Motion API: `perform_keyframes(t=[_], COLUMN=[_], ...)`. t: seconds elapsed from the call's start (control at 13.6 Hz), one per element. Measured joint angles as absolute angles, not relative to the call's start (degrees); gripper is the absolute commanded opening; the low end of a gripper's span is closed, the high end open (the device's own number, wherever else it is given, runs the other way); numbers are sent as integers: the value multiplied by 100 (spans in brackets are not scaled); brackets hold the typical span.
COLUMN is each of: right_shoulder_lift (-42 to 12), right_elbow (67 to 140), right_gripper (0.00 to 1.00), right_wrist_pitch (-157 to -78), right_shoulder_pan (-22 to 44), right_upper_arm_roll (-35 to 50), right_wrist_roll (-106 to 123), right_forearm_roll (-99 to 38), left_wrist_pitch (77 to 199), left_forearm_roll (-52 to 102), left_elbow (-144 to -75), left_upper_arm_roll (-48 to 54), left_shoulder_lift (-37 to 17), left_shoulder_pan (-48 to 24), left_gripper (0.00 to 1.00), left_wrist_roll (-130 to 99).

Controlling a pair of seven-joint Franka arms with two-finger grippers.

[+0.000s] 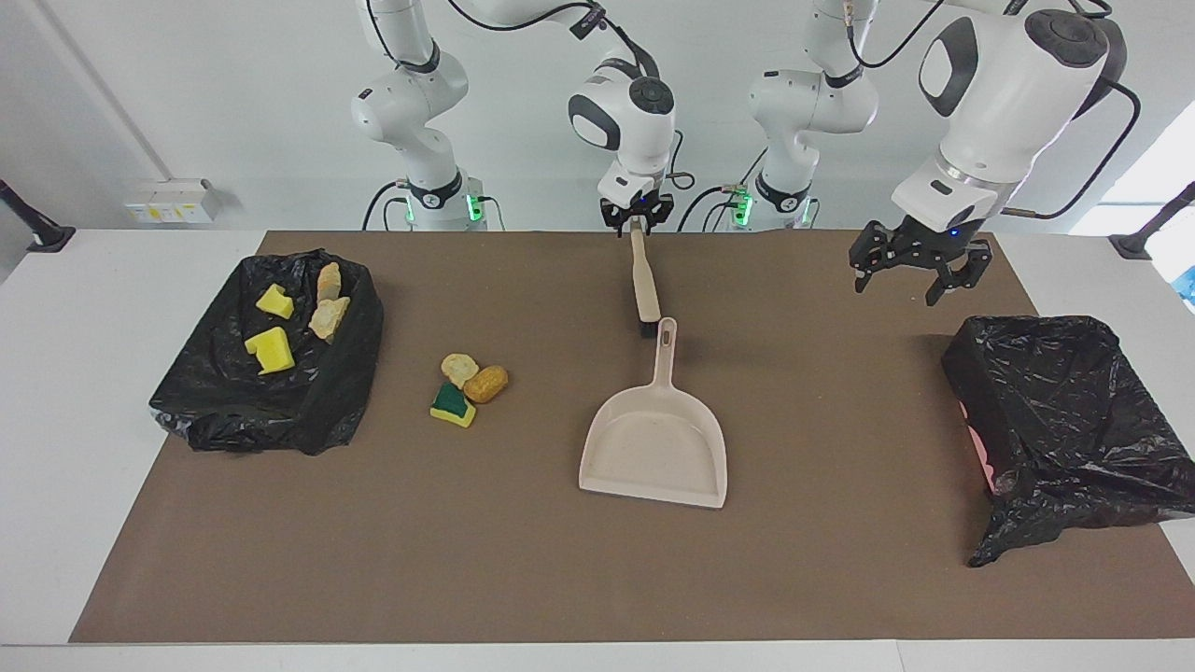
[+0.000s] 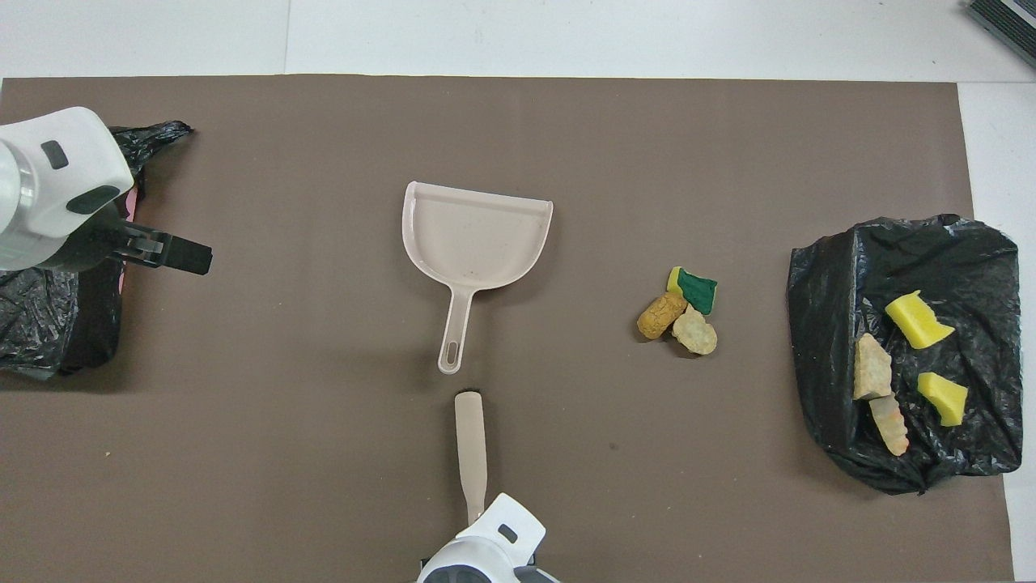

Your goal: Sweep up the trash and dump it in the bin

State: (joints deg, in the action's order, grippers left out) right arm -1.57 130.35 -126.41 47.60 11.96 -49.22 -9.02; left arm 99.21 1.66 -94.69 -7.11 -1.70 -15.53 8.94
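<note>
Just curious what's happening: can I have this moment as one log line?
right gripper jaws closing on brush handle | left gripper open, over mat near bin | dustpan untouched | three trash bits on mat
</note>
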Motion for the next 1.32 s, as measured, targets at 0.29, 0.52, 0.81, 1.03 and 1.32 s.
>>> perform_keyframes(t=[0.29, 0.52, 0.81, 1.03, 1.32], right_shoulder_lift=[-165, -101, 755, 1326, 1506], right_elbow=[13026, 12944, 12803, 12800, 12633], right_gripper=[0, 0, 0, 0, 0], right_wrist_pitch=[-12644, -12543, -11298, -10637, -9872], right_shoulder_pan=[4750, 4558, 3696, 2860, 1471], right_upper_arm_roll=[1163, 1121, 1096, 1076, 1045], right_wrist_roll=[-4922, -4923, -4755, -4169, -2673], right_forearm_roll=[-903, -903, -899, -852, -148], left_wrist_pitch=[9961, 10318, 10847, 11526, 12295], left_forearm_roll=[166, 166, 187, 187, 187], left_elbow=[-9171, -9092, -9390, -9960, -10628], left_upper_arm_roll=[-699, -690, -653, -635, -629], left_shoulder_lift=[-596, -856, -1003, -1056, -1180], left_shoulder_pan=[-1728, -2055, -2696, -3356, -3868], left_gripper=[100, 100, 100, 100, 100], left_wrist_roll=[895, 842, 275, -476, -1107])
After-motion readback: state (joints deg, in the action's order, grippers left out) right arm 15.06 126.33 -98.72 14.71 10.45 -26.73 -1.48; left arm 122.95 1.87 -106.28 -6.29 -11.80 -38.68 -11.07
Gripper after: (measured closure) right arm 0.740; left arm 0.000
